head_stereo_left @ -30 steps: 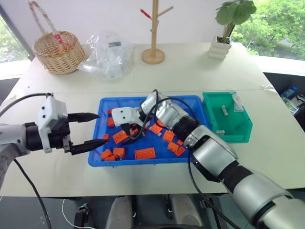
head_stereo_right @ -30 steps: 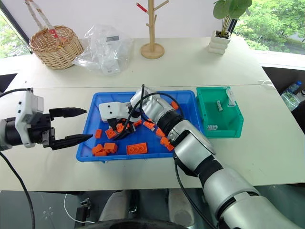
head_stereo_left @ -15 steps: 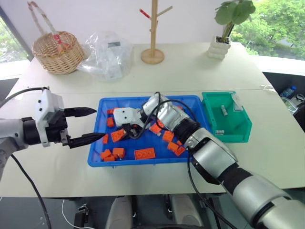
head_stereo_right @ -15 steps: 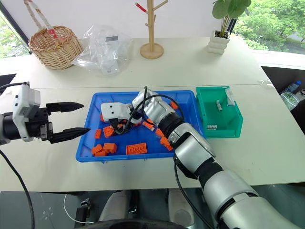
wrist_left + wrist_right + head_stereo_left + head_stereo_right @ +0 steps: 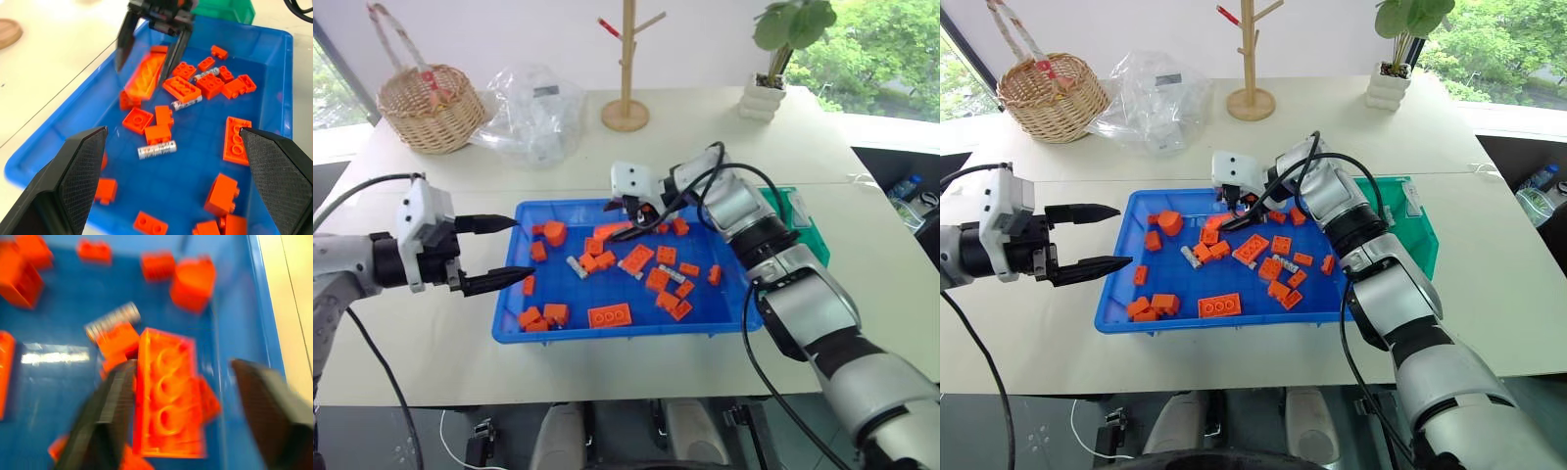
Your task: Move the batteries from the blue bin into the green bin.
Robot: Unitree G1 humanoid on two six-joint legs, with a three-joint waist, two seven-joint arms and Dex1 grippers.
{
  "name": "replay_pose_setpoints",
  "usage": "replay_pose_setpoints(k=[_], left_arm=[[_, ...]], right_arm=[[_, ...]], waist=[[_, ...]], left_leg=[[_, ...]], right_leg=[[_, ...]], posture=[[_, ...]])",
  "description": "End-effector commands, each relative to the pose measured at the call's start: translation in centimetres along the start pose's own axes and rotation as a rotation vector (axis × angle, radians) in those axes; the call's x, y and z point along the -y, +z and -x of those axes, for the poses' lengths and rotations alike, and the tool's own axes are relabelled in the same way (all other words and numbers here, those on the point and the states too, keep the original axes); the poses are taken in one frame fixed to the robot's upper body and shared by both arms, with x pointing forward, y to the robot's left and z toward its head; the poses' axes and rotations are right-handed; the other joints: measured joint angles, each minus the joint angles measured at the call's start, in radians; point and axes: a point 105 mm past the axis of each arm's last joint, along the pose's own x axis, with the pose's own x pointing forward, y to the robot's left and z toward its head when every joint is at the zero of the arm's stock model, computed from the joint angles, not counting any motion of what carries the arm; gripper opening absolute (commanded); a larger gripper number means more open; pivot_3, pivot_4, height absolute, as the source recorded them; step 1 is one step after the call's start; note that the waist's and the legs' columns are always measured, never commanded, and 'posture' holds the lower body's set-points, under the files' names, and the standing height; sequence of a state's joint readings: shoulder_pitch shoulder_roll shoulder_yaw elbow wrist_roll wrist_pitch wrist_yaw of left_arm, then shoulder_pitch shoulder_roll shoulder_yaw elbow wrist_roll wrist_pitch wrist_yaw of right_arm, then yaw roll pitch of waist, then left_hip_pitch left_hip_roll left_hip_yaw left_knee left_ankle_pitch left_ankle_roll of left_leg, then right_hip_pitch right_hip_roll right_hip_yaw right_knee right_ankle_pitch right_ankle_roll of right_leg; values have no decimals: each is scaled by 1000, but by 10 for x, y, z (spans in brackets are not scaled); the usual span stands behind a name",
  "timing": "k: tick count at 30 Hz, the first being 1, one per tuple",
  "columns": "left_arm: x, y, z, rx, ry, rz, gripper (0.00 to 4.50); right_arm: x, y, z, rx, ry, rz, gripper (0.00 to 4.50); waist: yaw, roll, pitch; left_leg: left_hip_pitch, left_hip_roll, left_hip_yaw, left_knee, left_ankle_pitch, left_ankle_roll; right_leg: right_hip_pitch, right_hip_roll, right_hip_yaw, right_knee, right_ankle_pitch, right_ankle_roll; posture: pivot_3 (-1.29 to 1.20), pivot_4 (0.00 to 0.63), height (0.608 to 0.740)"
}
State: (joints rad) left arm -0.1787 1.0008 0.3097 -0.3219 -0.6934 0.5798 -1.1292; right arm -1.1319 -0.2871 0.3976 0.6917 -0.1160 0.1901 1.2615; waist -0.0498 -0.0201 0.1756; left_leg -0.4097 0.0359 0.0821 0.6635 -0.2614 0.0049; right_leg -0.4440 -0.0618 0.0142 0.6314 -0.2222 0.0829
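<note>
While batteries (image 5: pixel 576 265) lie among orange bricks (image 5: pixel 610 315) in the blue bin (image 5: pixel 622 331) at centre frame, the left eye view shows the task as unfinished; the green bin (image 5: pixel 815 243), centre right, is largely hidden behind the right arm. The right gripper (image 5: pixel 631 222) hangs over the blue bin's upper edge, fingers spread and empty. The left gripper (image 5: pixel 504 253), centre left, is likewise spread and empty. The left wrist view shows three batteries remaining, one (image 5: pixel 156 150) at mid-frame. The right wrist view shows another battery (image 5: pixel 112 319) at upper centre. Surroundings: a pale table (image 5: pixel 460 186) carrying a wicker basket (image 5: pixel 424 106), plastic bag (image 5: pixel 534 108), wooden stand (image 5: pixel 627 69) and potted plant (image 5: pixel 781 44), with windows behind.
</note>
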Motion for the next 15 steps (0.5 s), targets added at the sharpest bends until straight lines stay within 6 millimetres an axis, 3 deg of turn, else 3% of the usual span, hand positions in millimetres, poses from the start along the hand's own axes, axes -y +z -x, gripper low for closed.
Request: replay_pose_setpoints(k=[1, 4, 8, 15], left_arm=[[-1, 7, -1, 10, -13, -39, 4500], [-1, 7, -1, 5, -17, -37, 4500], [0, 5, 2, 1, -2, -27, 4500], [10, 5, 9, 3, 39, -12, 4500]], right_arm=[[-3, 30, -4, 96, 26, 53, 4202], [-22, 49, -15, 166, 149, 94, 4202], [-36, 57, -32, 171, 233, 160, 4202], [-43, 40, -59, 86, 299, 243, 4202]], waist=[[-3, 0, 0], [-4, 0, 0], [-2, 0, 0], [4, 0, 0]], left_leg=[[0, 0, 0, 0, 0, 0], [0, 0, 0, 0, 0, 0], [0, 0, -1, 0, 0, 0], [0, 0, -1, 0, 0, 0]], right_leg=[[0, 0, 0, 0, 1, 1], [0, 1, 0, 0, 1, 2], [0, 0, 0, 0, 1, 2], [0, 0, 0, 0, 0, 0]], posture=[[0, 150, 736], [0, 150, 736], [0, 150, 736], [0, 150, 736]])
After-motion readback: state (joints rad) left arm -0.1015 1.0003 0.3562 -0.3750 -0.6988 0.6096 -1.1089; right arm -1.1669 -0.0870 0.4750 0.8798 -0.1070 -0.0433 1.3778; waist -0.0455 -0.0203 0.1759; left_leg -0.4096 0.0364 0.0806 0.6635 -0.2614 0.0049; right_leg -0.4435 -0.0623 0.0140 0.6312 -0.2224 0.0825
